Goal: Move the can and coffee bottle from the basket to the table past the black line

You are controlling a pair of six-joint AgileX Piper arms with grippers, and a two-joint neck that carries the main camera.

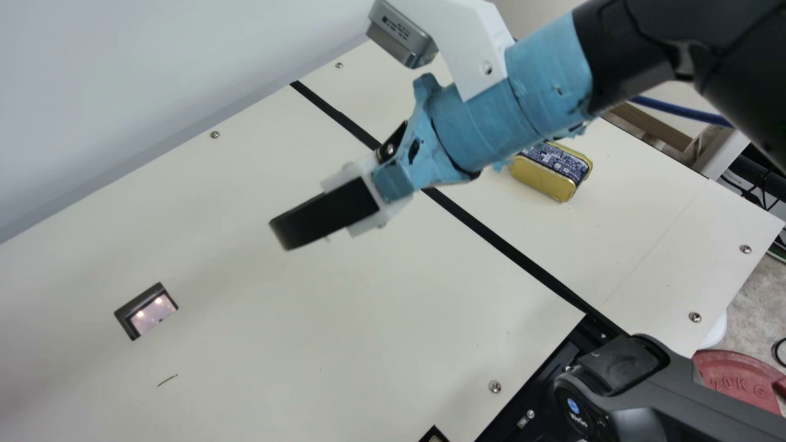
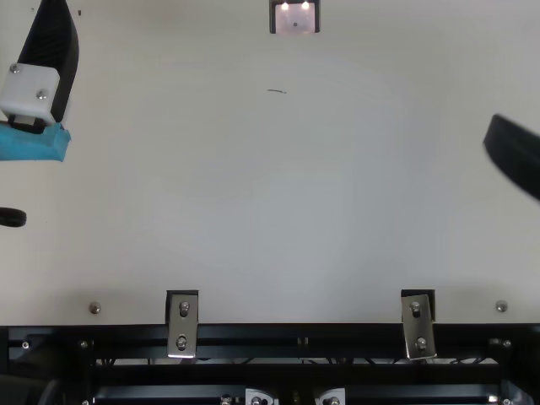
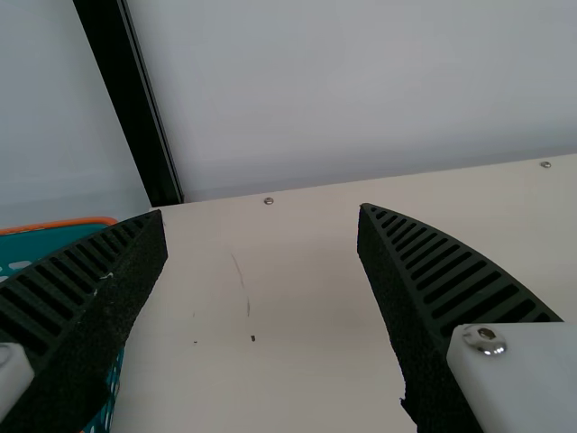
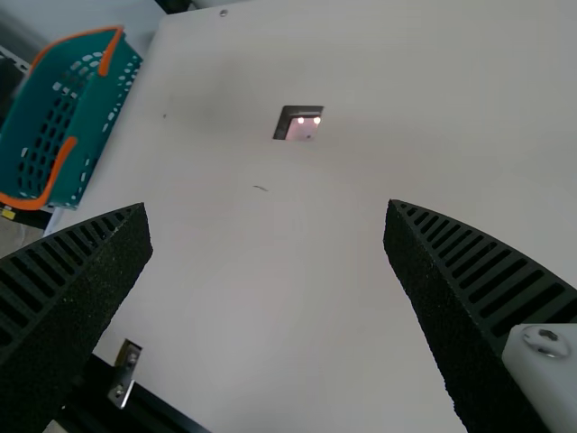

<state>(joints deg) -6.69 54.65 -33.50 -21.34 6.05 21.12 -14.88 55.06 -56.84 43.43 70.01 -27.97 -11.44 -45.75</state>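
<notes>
Our right gripper (image 4: 266, 212) and left gripper (image 3: 261, 216) are both spread wide, nothing held. Can's (image 1: 543, 181) past the black line (image 1: 491, 238), so coffee bottle's probably next: we'd dip the left into the basket (image 4: 101, 126).

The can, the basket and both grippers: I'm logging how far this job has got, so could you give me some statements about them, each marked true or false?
1. The can rests on the table. True.
2. The can straddles the black line. False: it lies clear of the line, on the line's right in the main view.
3. The right gripper is clamped on the can. False: its fingers are wide apart with nothing between them.
4. The left gripper is open. True.
5. The basket is red with white handles. False: it is teal with orange handles.
</notes>
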